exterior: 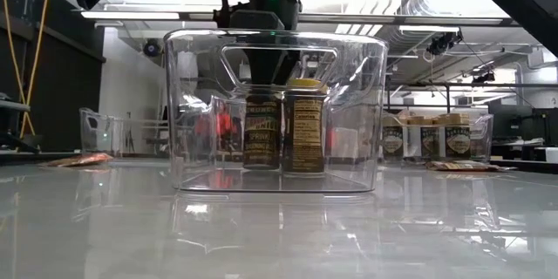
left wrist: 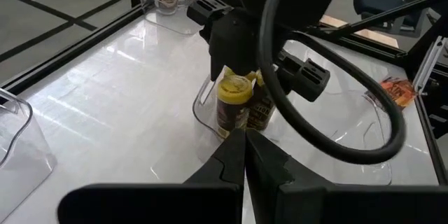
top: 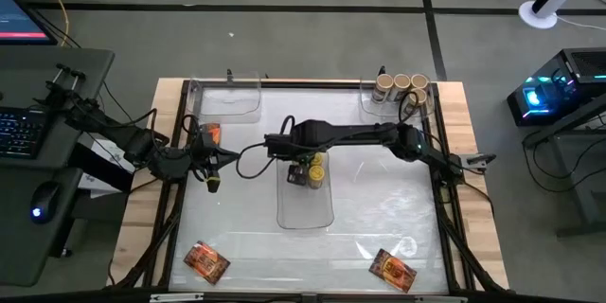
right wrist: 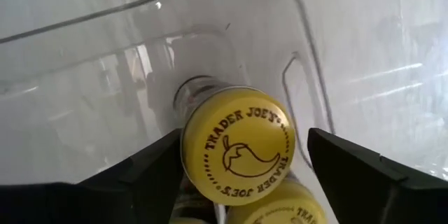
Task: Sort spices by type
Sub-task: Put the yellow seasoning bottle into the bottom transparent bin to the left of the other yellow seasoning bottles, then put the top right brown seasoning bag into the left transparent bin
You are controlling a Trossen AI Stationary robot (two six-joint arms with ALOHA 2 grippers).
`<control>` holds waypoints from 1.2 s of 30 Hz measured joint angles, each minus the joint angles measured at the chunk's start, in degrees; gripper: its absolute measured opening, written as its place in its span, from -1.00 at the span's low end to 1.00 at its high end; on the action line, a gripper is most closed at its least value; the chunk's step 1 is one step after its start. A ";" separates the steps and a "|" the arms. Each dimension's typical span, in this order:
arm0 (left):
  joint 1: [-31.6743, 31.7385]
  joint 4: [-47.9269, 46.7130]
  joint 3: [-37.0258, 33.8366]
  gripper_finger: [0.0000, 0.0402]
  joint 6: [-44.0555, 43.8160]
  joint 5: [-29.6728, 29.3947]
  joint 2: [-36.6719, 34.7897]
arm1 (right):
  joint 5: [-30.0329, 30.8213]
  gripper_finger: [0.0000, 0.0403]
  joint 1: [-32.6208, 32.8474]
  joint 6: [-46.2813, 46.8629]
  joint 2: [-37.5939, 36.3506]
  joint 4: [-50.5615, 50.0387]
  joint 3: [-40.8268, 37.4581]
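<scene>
Right claw (right wrist: 238, 161) fingers apart, straddling yellow-lid jar (right wrist: 238, 143) standing in middle tray (exterior: 275, 187): placement step. Next: lift clear. Left claw (left wrist: 241, 175) together, waiting at left.

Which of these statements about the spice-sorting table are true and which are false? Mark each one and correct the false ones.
1. Three beige-lidded jars stand in the tray at the far right corner. True.
2. The right gripper is over the middle tray. True.
3. The jars in the middle tray have beige lids. False: the yellow-lidded jars stand there.
4. All foil packets are in one tray. False: one packet lies on the table at the near left, another packet at the near right.
5. The right gripper's fingers are clamped on a lid. False: they stand apart on either side of it.
</scene>
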 joint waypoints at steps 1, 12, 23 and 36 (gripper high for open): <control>0.00 0.00 0.00 -1.00 0.00 0.00 0.00 | -0.04 0.49 0.11 -0.19 0.00 -0.19 0.00; 0.01 -0.14 0.00 -1.00 0.09 0.00 -0.02 | 0.94 0.72 0.34 -3.49 0.00 -0.99 1.08; 0.00 -1.45 0.00 -1.00 0.03 0.00 -0.02 | 1.07 0.74 0.25 -7.63 -0.02 -3.86 3.74; 0.02 -1.22 0.00 -1.00 7.45 -1.25 -0.66 | 1.50 0.74 0.73 -9.12 -4.91 -7.46 3.69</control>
